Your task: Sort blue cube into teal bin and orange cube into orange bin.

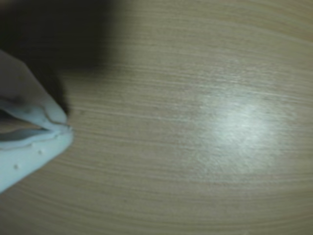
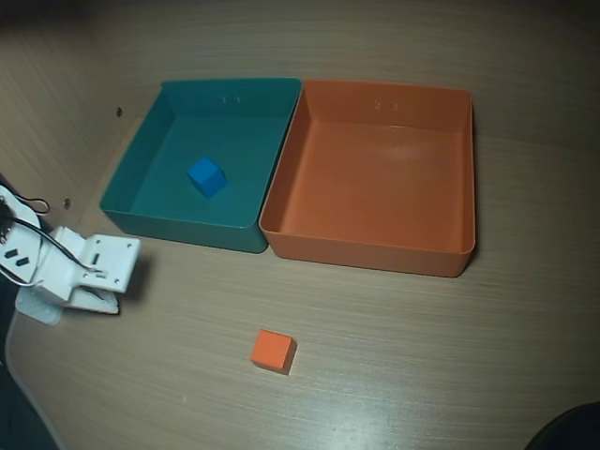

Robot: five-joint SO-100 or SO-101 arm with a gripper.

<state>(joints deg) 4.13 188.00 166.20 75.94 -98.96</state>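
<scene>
While the gripper [image 1: 68, 129] sits clenched and empty, the orange cube [image 2: 273, 351] looks light and rigid, best pinched across opposite flat faces.

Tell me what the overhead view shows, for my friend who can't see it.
A blue cube sits inside the teal bin, and next to it the orange bin is empty. An orange cube lies on the wooden table in front of them, with the white gripper at the left.

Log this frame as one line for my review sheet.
blue cube: in teal bin | orange cube: on table | orange bin: empty | gripper: shut, empty
</scene>
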